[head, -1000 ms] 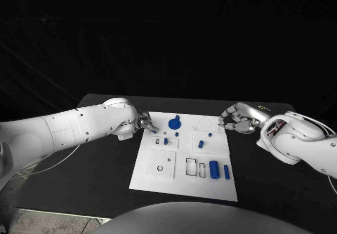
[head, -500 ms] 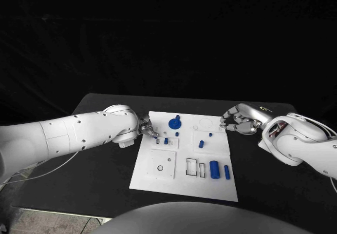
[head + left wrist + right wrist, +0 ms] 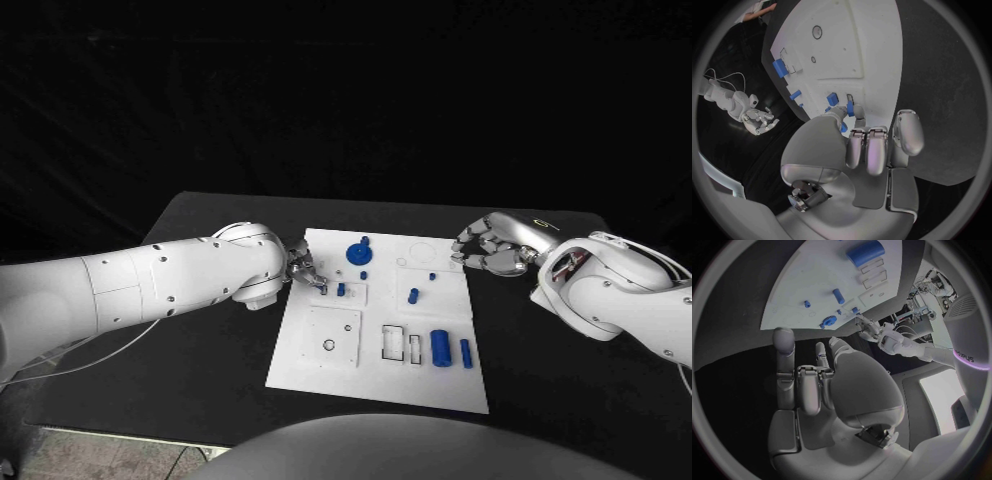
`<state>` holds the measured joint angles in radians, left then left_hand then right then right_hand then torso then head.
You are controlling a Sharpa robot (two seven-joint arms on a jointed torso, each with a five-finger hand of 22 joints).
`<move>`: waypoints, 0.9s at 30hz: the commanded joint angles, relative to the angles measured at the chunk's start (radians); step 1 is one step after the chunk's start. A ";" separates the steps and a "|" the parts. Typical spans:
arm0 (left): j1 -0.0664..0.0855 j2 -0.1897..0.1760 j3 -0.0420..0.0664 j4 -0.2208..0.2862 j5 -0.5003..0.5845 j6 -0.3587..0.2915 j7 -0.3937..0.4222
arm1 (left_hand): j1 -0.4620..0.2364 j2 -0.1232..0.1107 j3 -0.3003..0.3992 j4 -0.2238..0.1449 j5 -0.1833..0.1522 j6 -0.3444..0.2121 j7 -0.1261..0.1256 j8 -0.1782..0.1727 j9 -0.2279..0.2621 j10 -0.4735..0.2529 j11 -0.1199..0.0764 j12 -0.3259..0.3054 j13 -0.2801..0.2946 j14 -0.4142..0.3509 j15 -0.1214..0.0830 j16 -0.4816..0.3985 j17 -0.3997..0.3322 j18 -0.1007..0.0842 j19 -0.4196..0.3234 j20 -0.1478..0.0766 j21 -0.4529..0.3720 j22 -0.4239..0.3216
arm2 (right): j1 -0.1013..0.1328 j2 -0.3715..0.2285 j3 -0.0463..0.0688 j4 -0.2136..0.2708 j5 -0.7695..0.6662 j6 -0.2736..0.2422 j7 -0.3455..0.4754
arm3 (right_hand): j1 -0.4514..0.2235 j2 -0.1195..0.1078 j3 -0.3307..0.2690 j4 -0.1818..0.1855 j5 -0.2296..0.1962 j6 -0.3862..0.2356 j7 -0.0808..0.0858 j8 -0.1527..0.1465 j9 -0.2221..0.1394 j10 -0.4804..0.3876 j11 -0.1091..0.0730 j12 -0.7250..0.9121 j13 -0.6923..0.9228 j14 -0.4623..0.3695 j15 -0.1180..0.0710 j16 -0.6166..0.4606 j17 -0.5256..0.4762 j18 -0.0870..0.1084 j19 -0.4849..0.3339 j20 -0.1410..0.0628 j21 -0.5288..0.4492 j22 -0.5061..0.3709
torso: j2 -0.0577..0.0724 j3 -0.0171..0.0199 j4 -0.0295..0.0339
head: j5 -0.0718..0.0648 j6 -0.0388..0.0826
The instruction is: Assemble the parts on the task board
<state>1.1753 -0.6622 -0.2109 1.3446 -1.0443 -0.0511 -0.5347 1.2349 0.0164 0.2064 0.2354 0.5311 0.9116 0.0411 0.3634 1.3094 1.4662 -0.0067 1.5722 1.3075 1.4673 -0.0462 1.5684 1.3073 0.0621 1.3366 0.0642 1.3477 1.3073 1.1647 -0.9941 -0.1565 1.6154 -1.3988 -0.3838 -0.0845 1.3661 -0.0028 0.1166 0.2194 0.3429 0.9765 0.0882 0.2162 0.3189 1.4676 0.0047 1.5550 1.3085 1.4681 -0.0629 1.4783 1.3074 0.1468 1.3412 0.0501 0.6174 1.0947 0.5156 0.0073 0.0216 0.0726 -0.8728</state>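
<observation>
My left robot hand [image 3: 856, 145] pinches a small blue peg [image 3: 851, 108] at the task board [image 3: 378, 375]'s nine o'clock edge — tilted, it may jam or slip.

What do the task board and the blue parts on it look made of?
Task board: looks like matte white plastic, flat with crisp cut-out recesses, though painted metal is possible. Blue parts: probably moulded or printed plastic, uniform colour, dull sheen.
</observation>
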 commanded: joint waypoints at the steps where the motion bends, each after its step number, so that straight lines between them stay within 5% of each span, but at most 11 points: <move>1: -0.006 0.002 -0.001 0.007 -0.016 -0.002 0.003 | 0.009 -0.003 0.005 0.000 -0.005 0.005 0.001 -0.005 0.015 0.105 -0.009 -0.001 0.263 0.103 -0.008 0.002 0.263 0.007 0.003 -0.004 -0.004 0.134 | -0.001 0.000 0.000 0.000 0.003 0.006 -0.003 | 0.006 0.006 0.007 0.000 0.005 0.008 -0.001 -0.003 0.001 0.086 0.004 -0.003 0.246 0.075 0.005 -0.006 0.147 0.013 -0.006 0.000 -0.006 -0.001 | 0.000 0.0001 0.0005 | 0.000 0.000; 24: -0.032 0.006 -0.002 0.006 -0.019 -0.010 0.037 | 0.006 -0.006 0.015 0.001 -0.015 0.005 0.002 -0.006 0.017 0.105 -0.008 -0.001 0.263 0.103 -0.008 0.002 0.263 0.007 0.003 -0.004 -0.006 0.134 | -0.003 0.000 0.000 -0.003 0.015 0.013 -0.008 | 0.009 0.006 0.009 -0.003 0.011 0.008 -0.001 -0.004 0.001 0.086 0.004 -0.003 0.246 0.075 0.005 -0.005 0.147 0.014 -0.006 0.000 -0.010 -0.001 | 0.000 0.0002 -0.0002 | 0.003 0.000; 27: -0.032 0.007 -0.002 0.005 -0.020 -0.004 0.038 | -0.011 -0.009 0.020 0.012 -0.080 0.010 0.004 -0.006 0.018 0.105 -0.007 -0.001 0.263 0.103 -0.006 0.002 0.263 0.007 0.002 -0.003 -0.008 0.136 | -0.003 0.001 0.000 -0.003 0.015 0.014 -0.009 | 0.009 0.006 0.009 -0.003 0.011 0.008 -0.001 -0.004 0.001 0.086 0.004 -0.003 0.246 0.075 0.005 -0.005 0.147 0.014 -0.006 0.000 -0.010 -0.001 | 0.001 0.0002 -0.0005 | 0.003 0.000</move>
<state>1.1508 -0.6598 -0.2093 1.3494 -1.0617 -0.0692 -0.5122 1.2337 0.0072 0.2261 0.2439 0.4692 0.9151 0.0447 0.3604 1.3108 1.4662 -0.0067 1.5722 1.3075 1.4673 -0.0462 1.5684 1.3079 0.0621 1.3366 0.0642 1.3424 1.3080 1.1625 -0.9941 -0.1567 1.6135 -1.3865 -0.3808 -0.0874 1.3702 0.0013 0.1192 0.2168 0.3485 0.9765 0.0881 0.2163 0.3184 1.4676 0.0047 1.5556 1.3106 1.4681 -0.0629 1.4783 1.3073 0.1468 1.3412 0.0501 0.6136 1.0947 0.5164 0.0073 0.0216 0.0752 -0.8728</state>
